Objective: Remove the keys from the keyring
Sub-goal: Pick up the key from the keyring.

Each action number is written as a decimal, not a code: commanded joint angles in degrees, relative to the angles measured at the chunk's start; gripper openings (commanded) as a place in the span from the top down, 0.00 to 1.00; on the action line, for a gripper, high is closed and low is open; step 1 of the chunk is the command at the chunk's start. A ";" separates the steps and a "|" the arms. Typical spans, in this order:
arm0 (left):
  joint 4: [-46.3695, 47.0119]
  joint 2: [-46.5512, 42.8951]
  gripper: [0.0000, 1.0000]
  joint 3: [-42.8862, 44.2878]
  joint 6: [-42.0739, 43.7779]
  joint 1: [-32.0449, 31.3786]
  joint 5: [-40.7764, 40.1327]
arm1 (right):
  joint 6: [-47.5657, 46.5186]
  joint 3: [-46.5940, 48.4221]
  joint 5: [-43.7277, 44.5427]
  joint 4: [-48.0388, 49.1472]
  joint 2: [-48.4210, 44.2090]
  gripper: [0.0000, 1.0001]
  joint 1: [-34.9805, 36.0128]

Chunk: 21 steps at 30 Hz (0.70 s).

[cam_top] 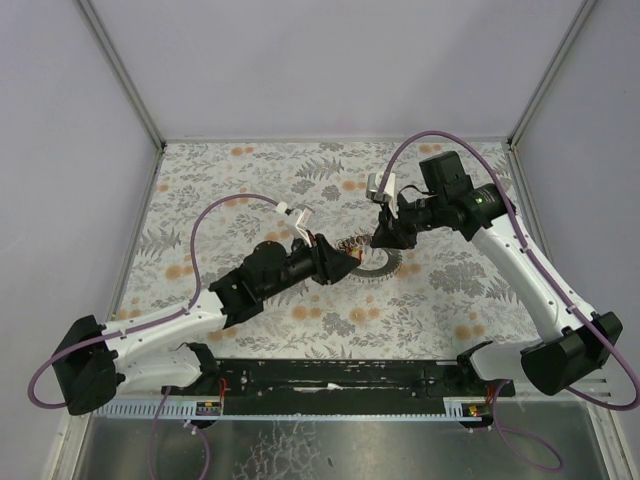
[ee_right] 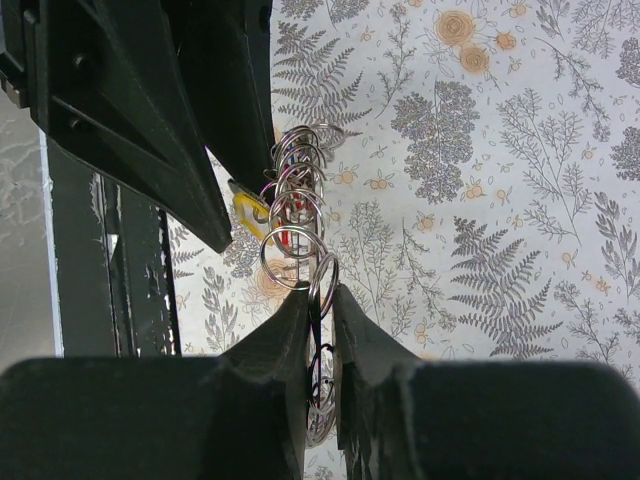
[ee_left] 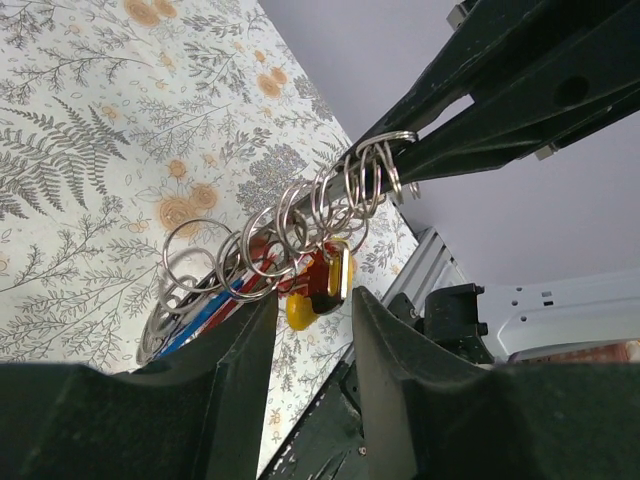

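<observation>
The keyring [ee_right: 296, 215] hangs stretched over the middle of the floral table [cam_top: 250, 180], pinched in the narrow right end effector [ee_right: 320, 295]. Opposite the keyring, the left end effector [ee_left: 314, 300] stands half-open, straddling the yellow key [ee_left: 322, 285]; I cannot tell whether it grips.

tablecloth [cam_top: 450, 300]: white ground printed with grey ferns and leafy sprigs, scattered orange-peach blooms
keyring [cam_top: 385, 272]: silver-grey metal, ridged coil pattern along the edge
small rings [ee_left: 345, 185]: bright silver wire
keys [ee_left: 318, 280]: red, yellow and blue heads
left gripper [ee_left: 315, 300]: black
right gripper [ee_right: 320, 295]: black
left arm [cam_top: 160, 325] and right arm [cam_top: 530, 270]: white shells, black joints
cables [cam_top: 195, 240]: purple
walls [cam_top: 330, 60]: plain pale lilac-grey
base rail [cam_top: 340, 385]: black
</observation>
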 commanded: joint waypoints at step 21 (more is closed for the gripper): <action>-6.82 -0.08 1.00 4.75 2.30 -0.17 -2.08 | -0.13 -1.04 1.14 2.07 -2.14 1.00 0.02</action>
